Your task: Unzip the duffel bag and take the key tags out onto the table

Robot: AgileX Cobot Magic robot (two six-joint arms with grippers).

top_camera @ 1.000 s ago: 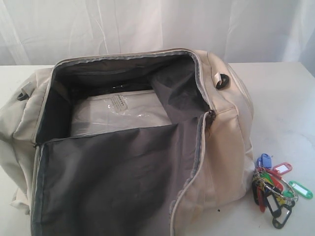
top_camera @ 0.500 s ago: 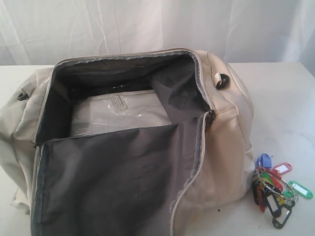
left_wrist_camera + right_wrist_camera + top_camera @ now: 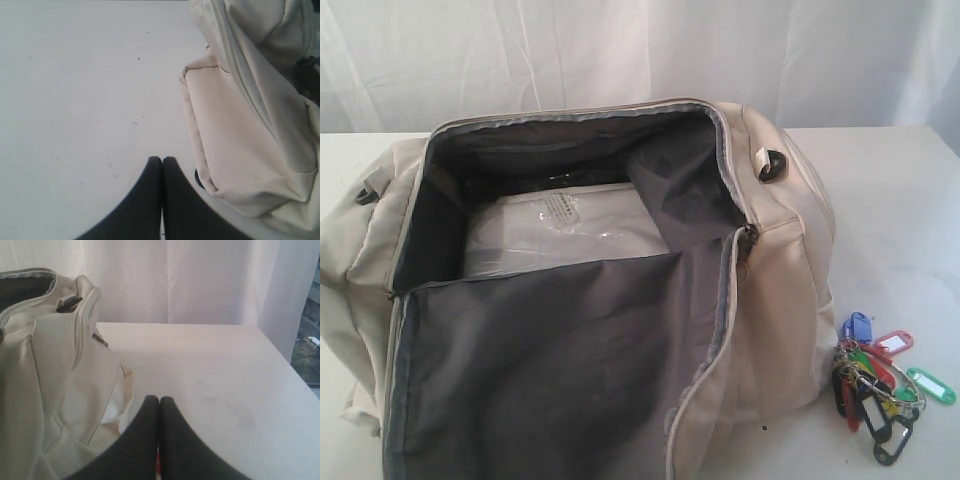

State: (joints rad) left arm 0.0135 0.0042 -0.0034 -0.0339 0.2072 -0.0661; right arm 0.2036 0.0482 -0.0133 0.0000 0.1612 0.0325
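The cream duffel bag (image 3: pixel 780 300) lies unzipped on the white table (image 3: pixel 890 200), its flap folded forward to show the dark grey lining (image 3: pixel 550 370). The key tags (image 3: pixel 880 385), a bunch in red, blue, green and black on rings, lie on the table just right of the bag. Neither arm shows in the exterior view. My left gripper (image 3: pixel 161 159) is shut and empty above bare table beside the bag (image 3: pixel 240 135). My right gripper (image 3: pixel 159 398) is shut too, beside the bag's end (image 3: pixel 55 385), with a sliver of red showing beneath its fingers.
Inside the bag lies a pale plastic-wrapped packet (image 3: pixel 560 235). A white curtain (image 3: pixel 640 50) hangs behind the table. The table's far edge and corner (image 3: pixel 260 330) show in the right wrist view, with a window beyond.
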